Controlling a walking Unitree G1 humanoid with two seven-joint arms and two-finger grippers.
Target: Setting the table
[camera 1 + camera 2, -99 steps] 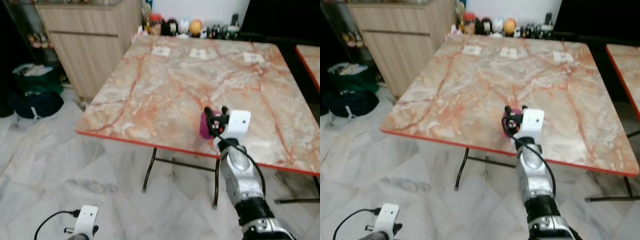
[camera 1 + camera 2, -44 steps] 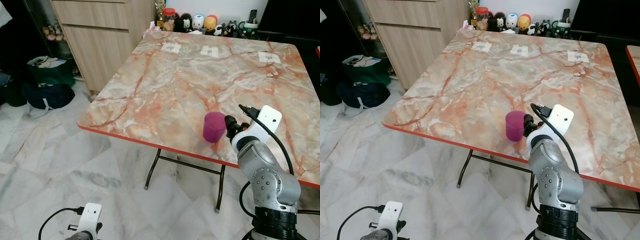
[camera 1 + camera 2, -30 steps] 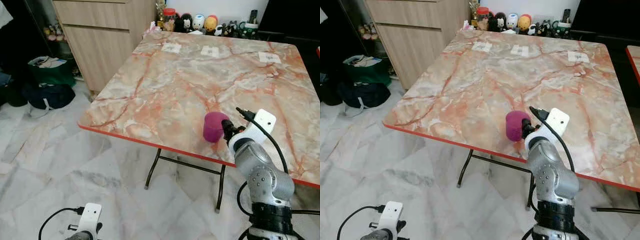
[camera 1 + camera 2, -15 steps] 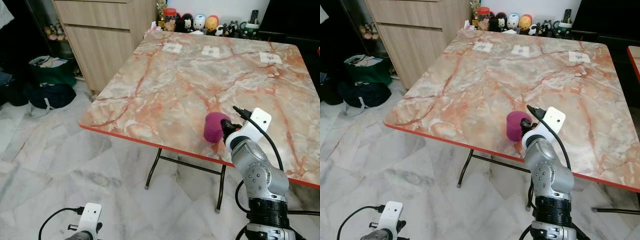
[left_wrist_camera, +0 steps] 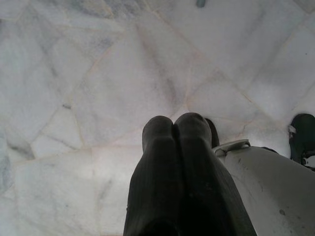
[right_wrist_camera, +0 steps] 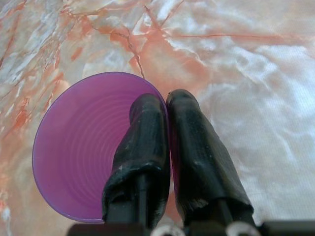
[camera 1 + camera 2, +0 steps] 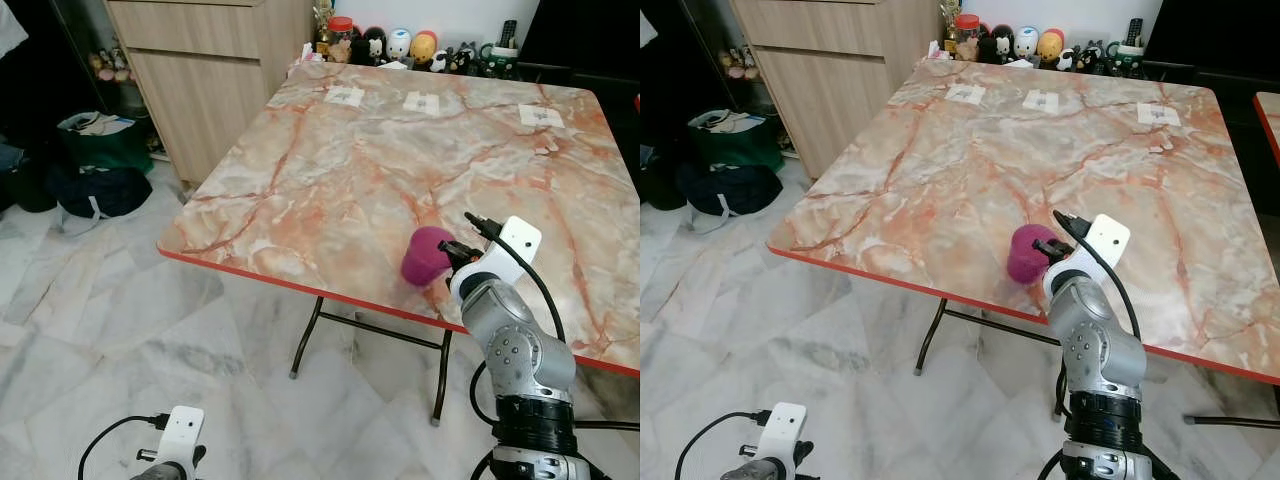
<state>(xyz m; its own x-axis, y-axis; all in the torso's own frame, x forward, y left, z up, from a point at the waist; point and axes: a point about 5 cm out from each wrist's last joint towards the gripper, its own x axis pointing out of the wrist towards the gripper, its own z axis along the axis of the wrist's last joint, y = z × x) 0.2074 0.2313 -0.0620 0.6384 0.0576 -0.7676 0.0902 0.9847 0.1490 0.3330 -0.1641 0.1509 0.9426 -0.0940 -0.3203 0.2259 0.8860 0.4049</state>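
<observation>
R end effector (image 6: 167,105) pinching purple cup (image 6: 78,142) rim

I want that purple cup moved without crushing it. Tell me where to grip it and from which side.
Grip the purple cup by its rim wall, one finger inside and one outside, as the right tool does now. The cup has its open mouth facing up near the table's front edge, so come from the robot's side. The thin wall pinches easily; the round body seems too wide.
</observation>
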